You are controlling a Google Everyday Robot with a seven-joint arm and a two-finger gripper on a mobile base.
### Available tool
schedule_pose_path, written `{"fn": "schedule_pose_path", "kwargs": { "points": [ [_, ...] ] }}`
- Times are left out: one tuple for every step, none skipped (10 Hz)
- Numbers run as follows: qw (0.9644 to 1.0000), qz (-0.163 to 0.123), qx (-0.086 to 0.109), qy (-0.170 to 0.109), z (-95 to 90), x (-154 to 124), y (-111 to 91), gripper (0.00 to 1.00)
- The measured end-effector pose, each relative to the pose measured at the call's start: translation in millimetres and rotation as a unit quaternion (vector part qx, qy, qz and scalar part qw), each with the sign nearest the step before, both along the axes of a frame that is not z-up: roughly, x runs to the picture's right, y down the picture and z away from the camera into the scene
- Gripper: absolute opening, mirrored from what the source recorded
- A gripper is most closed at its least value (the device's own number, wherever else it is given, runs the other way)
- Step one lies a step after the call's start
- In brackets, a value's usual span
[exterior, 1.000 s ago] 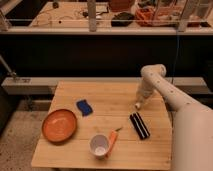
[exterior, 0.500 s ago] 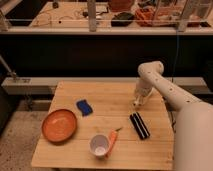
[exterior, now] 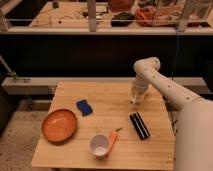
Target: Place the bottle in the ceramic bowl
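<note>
The small whitish bottle (exterior: 133, 94) shows at the tip of my gripper (exterior: 134, 98), over the back right part of the wooden table (exterior: 107, 107). The gripper hangs down from the white arm and is shut on the bottle, a short way above the tabletop. Most of the bottle is hidden by the fingers. The orange ceramic bowl (exterior: 59, 125) sits empty near the table's front left, well to the left of the gripper.
A white cup (exterior: 99, 145) stands at the front middle with an orange carrot-like item (exterior: 113, 139) beside it. A blue sponge (exterior: 84, 106) lies right of the bowl. A black ridged block (exterior: 139, 125) lies below the gripper. A dark counter runs behind the table.
The arm has shifted slightly left and up, and the gripper with the bottle has risen a little off the table.
</note>
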State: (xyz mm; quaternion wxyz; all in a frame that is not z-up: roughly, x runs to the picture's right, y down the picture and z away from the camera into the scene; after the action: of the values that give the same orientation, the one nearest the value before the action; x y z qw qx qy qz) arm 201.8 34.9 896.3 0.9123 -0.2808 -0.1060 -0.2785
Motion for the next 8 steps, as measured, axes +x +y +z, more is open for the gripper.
{"fn": "schedule_pose_path", "kwargs": {
  "points": [
    [1.0, -0.003, 0.001, 0.0, -3.0, -4.1, -1.9, 0.01],
    [1.0, -0.006, 0.0, 0.0, -7.1, -7.2, -3.8, 0.01],
    [0.9999, -0.011, 0.002, -0.001, -11.8, -13.3, -6.9, 0.01],
    [0.9998, -0.018, 0.004, -0.004, -16.7, -25.1, -11.3, 0.01],
    [0.9997, -0.023, 0.004, -0.004, -19.3, -33.5, -12.6, 0.01],
    [0.9995, -0.029, 0.004, -0.005, -22.3, -44.8, -13.8, 0.01],
    [0.9994, -0.035, 0.004, -0.005, -24.4, -50.0, -14.3, 0.01],
    [0.9992, -0.04, 0.004, -0.006, -27.6, -52.5, -15.1, 0.01]
  ]
}}
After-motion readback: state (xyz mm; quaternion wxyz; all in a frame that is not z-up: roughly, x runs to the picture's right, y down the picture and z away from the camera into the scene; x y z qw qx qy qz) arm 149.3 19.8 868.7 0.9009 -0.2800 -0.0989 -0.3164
